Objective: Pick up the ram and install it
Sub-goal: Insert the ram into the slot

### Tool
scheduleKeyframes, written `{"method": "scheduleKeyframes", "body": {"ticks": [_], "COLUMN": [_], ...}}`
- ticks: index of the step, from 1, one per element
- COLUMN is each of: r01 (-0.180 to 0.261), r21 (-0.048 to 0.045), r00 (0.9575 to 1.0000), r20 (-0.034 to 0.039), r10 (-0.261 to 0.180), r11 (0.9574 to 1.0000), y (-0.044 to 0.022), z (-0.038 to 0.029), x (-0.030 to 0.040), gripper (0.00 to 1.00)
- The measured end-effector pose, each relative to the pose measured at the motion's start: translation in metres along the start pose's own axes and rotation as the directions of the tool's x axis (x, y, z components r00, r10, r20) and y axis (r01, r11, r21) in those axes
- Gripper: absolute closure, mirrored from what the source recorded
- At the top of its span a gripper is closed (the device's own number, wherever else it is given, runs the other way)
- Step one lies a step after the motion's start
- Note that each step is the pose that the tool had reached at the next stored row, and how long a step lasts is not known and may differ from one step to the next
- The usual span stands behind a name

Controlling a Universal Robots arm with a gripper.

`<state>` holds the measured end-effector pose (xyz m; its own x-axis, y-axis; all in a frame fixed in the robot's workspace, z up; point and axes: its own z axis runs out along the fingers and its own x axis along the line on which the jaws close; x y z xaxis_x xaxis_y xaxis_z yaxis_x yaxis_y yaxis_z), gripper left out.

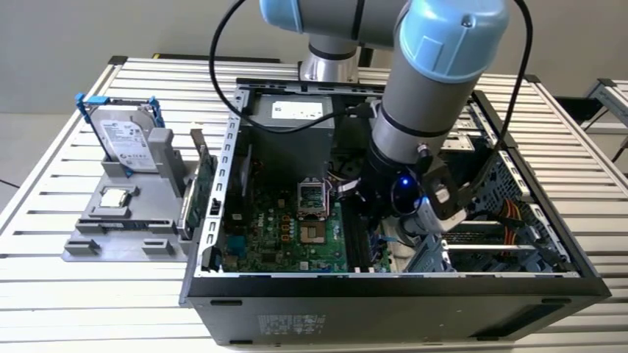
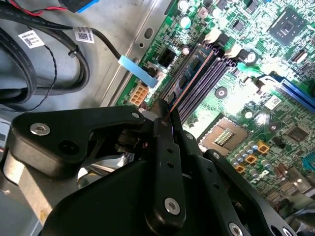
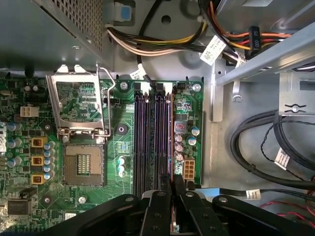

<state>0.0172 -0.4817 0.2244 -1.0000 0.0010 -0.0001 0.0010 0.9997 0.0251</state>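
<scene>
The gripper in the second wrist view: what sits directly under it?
Under the gripper lie the motherboard's memory slots, with the ram standing edge-on in one. The gripper's body covers the ram's near end and how deep it is seated.

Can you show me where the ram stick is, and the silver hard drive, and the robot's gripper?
ram (image 2: 189, 73): second wrist view, on its long thin edge at the memory slots.
hard drive (image 1: 128, 140): exterior view, on its silver face.
gripper (image 2: 166, 109): second wrist view, between its black fingertips.

Arm lowered, fingers clamped together.
</scene>
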Motion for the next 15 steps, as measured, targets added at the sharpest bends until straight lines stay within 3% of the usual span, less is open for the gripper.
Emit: {"method": "scheduleKeyframes", "body": {"ticks": [15], "r01": [0.000], "r21": [-0.0001], "r00": [0.9999], "r20": [-0.0139], "r10": [0.000], "r11": [1.0000], "y": [-0.0009], "z": [0.0035], "x": [-0.0001], "gripper": [1.00]}}
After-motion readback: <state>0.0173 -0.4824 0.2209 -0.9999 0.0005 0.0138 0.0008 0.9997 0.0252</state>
